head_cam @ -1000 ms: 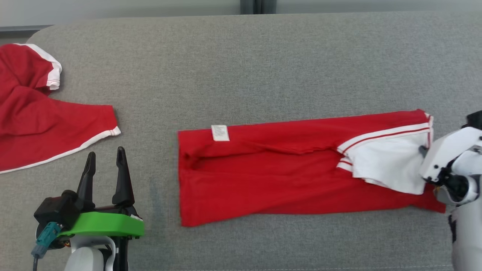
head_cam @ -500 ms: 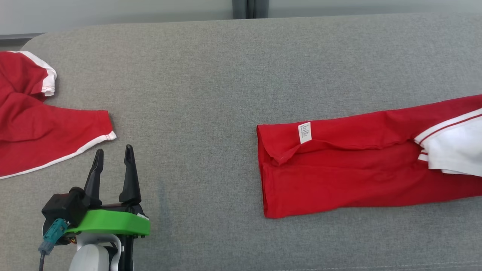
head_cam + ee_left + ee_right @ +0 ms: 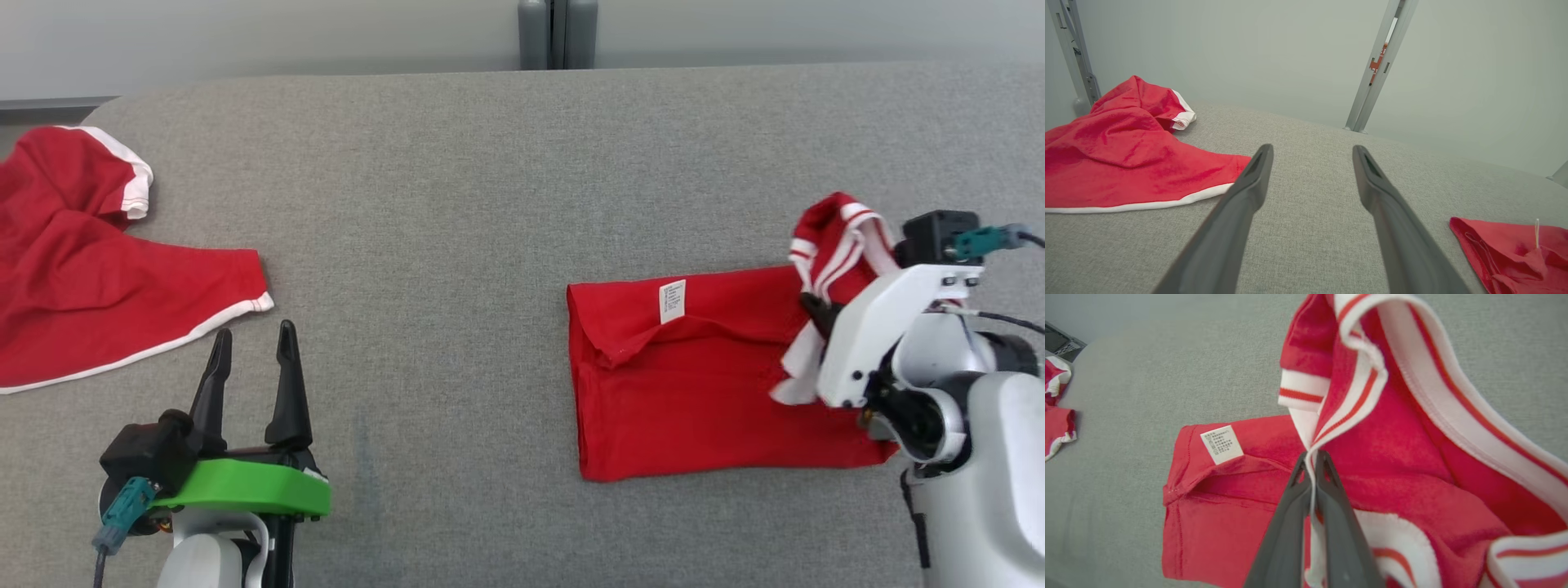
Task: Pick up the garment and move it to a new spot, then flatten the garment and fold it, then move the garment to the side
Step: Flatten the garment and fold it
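The left gripper [image 3: 1312,148], fingers spread apart, hangs over a grey surface [image 3: 1306,245], with a red shirt [image 3: 1118,163] on its left, a garment [image 3: 1506,253] lower right and a post [image 3: 1376,69] behind.

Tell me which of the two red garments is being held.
The folded garment with the white label, its striped trim pinched by the right gripper; the crumpled garment lies untouched.

Each claw has two long, dark grey, tapering fingers [image 3: 1249,192]. Behind the left claw [image 3: 254,331] sit a bright green bracket [image 3: 237,488], a black block [image 3: 139,453] and a teal plug [image 3: 122,505]. Behind the right claw [image 3: 1311,457], a white housing [image 3: 878,327] carries small black screws [image 3: 849,377] and thin black cables [image 3: 1008,321].
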Available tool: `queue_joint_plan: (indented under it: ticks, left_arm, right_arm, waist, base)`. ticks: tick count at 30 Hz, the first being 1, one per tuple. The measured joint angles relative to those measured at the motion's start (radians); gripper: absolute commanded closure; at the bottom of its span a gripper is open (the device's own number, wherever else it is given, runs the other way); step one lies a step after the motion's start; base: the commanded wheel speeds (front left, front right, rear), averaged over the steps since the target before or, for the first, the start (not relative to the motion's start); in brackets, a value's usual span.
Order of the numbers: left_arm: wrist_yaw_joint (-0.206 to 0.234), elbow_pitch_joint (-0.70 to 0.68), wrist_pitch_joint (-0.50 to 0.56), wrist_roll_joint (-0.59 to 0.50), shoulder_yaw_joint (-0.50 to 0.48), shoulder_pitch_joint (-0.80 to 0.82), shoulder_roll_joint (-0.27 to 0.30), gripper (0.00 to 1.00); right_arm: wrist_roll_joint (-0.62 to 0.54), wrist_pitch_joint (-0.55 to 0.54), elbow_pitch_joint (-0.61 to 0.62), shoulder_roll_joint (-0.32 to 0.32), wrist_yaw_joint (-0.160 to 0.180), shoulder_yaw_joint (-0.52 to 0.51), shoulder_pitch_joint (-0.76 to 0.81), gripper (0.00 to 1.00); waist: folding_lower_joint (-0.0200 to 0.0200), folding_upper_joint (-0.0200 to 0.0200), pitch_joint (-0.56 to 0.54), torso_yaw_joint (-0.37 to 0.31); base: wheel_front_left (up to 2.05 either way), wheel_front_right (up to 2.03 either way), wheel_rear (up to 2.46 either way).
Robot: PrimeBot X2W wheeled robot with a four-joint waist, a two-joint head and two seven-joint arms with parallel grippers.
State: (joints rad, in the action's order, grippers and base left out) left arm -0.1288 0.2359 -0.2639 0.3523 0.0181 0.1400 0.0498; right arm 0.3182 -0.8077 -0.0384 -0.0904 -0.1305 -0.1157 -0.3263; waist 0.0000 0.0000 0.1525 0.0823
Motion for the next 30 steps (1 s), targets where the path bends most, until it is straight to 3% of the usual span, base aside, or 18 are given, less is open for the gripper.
queue_joint_plan:
  ticks: [9,21,22,23,30]
  left_arm:
    - [0.0,0.009,0.0,0.014,0.022,0.003,0.0,0.0]
    - [0.0,0.016,0.0,0.025,0.041,0.005,0.0,0.0]
    - [0.0,0.016,0.0,0.026,0.041,0.004,0.0,0.0]
    - [0.0,0.016,0.0,0.026,0.041,0.004,0.0,0.0]
    - [0.0,0.017,0.0,0.025,0.033,0.001,0.0,0.0]
  right_arm:
    - [0.037,0.023,-0.109,0.036,0.0,0.23,-0.048,1.0]
    - [0.145,0.09,-0.276,0.041,0.0,0.397,-0.102,1.0]
    - [0.149,0.098,-0.288,0.04,0.0,0.404,-0.106,0.71]
    - [0.159,0.106,-0.295,0.039,0.0,0.413,-0.11,0.0]
    - [0.313,0.219,-0.261,0.041,0.0,0.43,-0.144,0.0]
  waist:
    - [0.0,0.0,-0.004,0.03]
    - [0.0,0.0,-0.002,0.087]
    - [0.0,0.0,-0.003,0.089]
    - [-0.0001,0.0,-0.003,0.091]
    - [-0.0001,0.0,-0.012,0.083]
  base:
    - [0.0,0.0,0.0]
    - [0.0,0.0,0.0]
    - [0.0,0.0,0.0]
    - [0.0,0.0,0.0]
    - [0.0,0.0,0.0]
